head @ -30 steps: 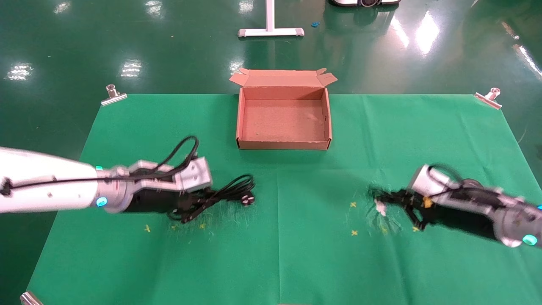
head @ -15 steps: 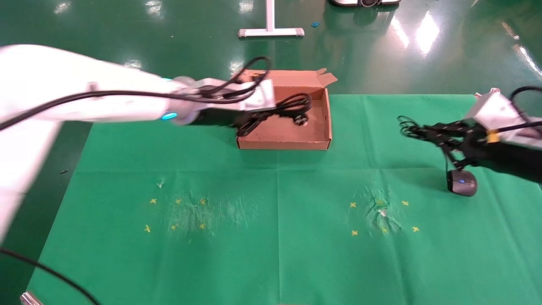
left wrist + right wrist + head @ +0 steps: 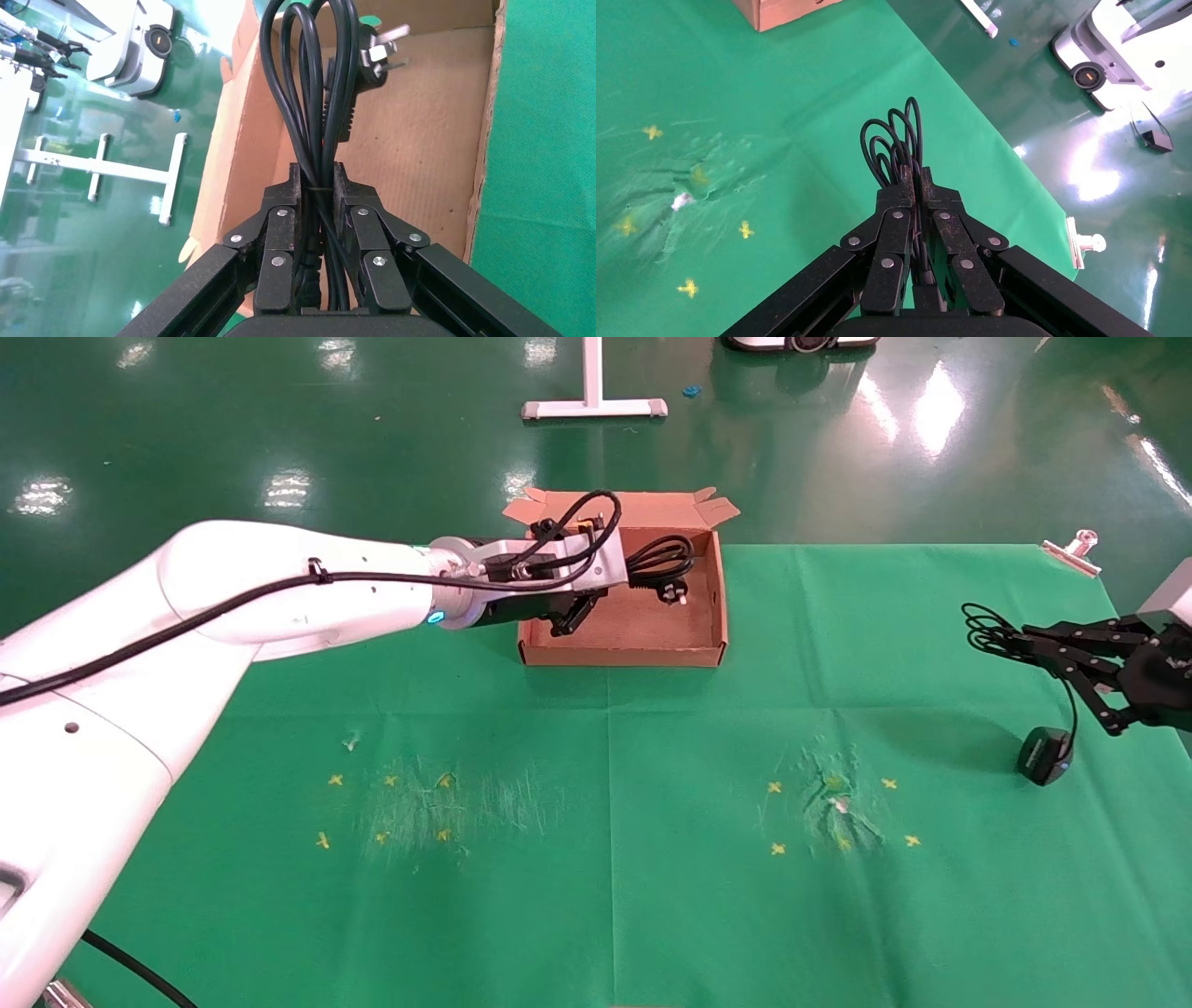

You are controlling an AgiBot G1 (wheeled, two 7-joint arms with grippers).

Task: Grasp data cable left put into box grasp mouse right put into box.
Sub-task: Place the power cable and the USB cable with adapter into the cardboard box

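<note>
The brown cardboard box (image 3: pixel 533 617) stands open at the back middle of the green cloth. My left gripper (image 3: pixel 582 603) reaches over its left wall and is shut on the data cable (image 3: pixel 661 561), a looped black bundle that hangs over the box floor. In the left wrist view my left gripper (image 3: pixel 320 179) clamps the bundle (image 3: pixel 309 84), whose silver-pronged plug (image 3: pixel 376 53) is above the box floor (image 3: pixel 429 140). My right gripper (image 3: pixel 1034 640) at the far right is shut on the coiled cord (image 3: pixel 987 631) of the mouse (image 3: pixel 1043 756), which dangles below it. The right wrist view shows my right gripper (image 3: pixel 916 182) on the cord loops (image 3: pixel 895 140).
Yellow cross marks and scuffed patches (image 3: pixel 829 803) lie on the cloth front left and front right. Metal clips (image 3: pixel 1076 547) pin the cloth's far corners. A white stand foot (image 3: pixel 596 407) is on the floor behind the box.
Both arms lifted their loads off the cloth. The left arm carried the cable into the box. The right gripper rose and swung right with the mouse dangling by its cord.
</note>
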